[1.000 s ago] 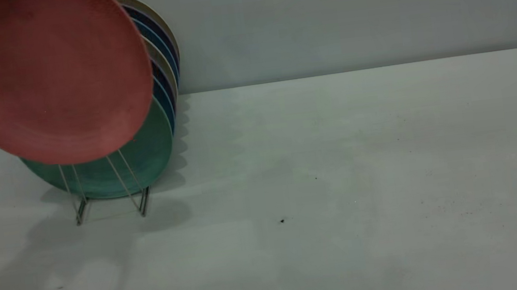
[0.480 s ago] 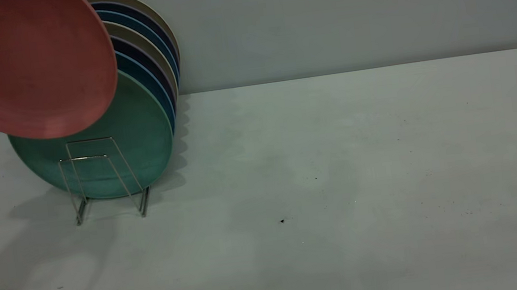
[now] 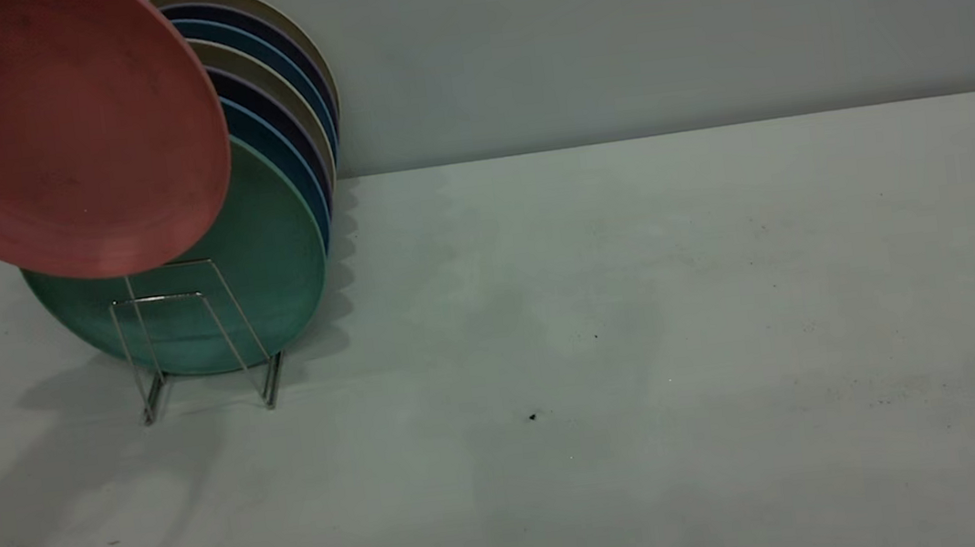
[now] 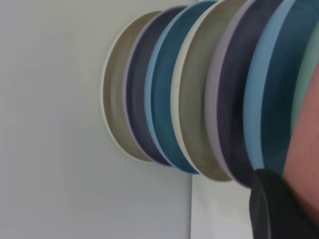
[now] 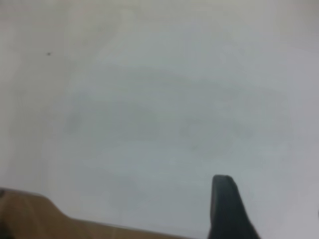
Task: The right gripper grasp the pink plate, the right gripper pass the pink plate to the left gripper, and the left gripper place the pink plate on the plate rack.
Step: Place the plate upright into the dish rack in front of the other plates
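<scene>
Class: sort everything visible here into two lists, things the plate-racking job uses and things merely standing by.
Job:
pink plate, held up
plate rack
left gripper, at the pink plate's edge
right gripper, over bare table

Bystanders:
mint-green plate, racked
blue, navy, beige plates, racked
table

Pink plate (image 3: pixel 55 139) in my left hand (image 4: pixel 279 209): matt plastic, faint dark specks. Plate rack (image 3: pixel 188 340): thin shiny metal wire. Counter (image 3: pixel 642 338): smooth, matt, lightly speckled.
</scene>
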